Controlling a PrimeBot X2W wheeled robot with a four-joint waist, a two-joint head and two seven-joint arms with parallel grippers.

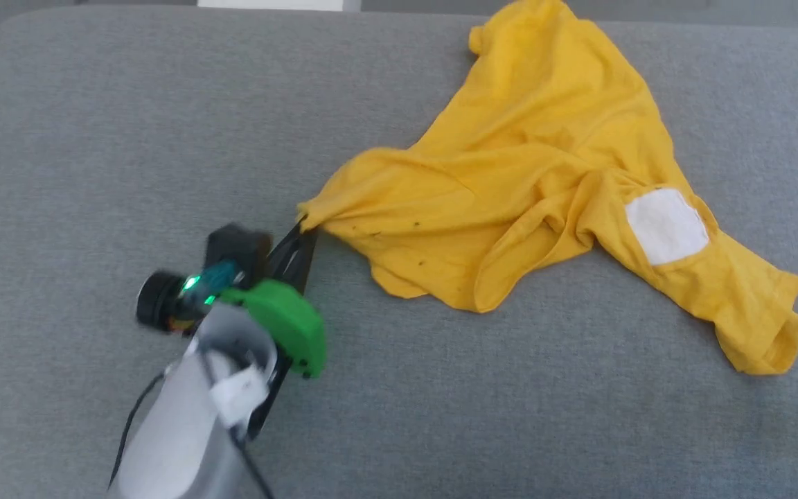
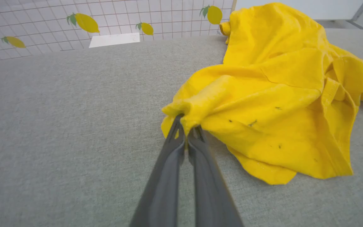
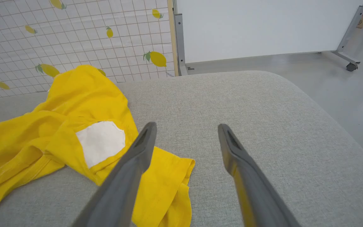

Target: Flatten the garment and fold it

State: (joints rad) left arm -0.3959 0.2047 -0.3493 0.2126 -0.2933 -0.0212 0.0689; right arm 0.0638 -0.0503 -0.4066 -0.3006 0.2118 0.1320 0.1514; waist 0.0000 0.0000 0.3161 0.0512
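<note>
REMOTE DESK: A bright yellow short-sleeved cotton T-shirt (image 1: 530,173) lies crumpled on the right half of the grey padded tabletop (image 1: 94,138). One end is at the far edge, and a sleeve w/ a white patch (image 1: 666,225) trails toward the right edge. My left claw (image 2: 186,126), jaws pinched together, has hold of the T-shirt's leftmost bunched corner near the tabletop's middle; the fabric puckers around the tips. My right claw (image 3: 187,126) hangs w/ jaws spread wide and nothing in them, above bare tabletop just beside the patched sleeve, not touching it.

Step in hand, as I read it: flattening, approx. at its start, w/ no fold made yet. To do it well I'd draw the pinched corner toward the left edge low and slow, so the cloth slides rather than lifts and rolls. The grip looks thin, so a jerk could slip it. I'd bring the right claw down onto the sleeve end as an anchor, then pull the two apart until the body lies taut. Can't tell whether I hold hem or shoulder; worth checking b4 folding.
</note>
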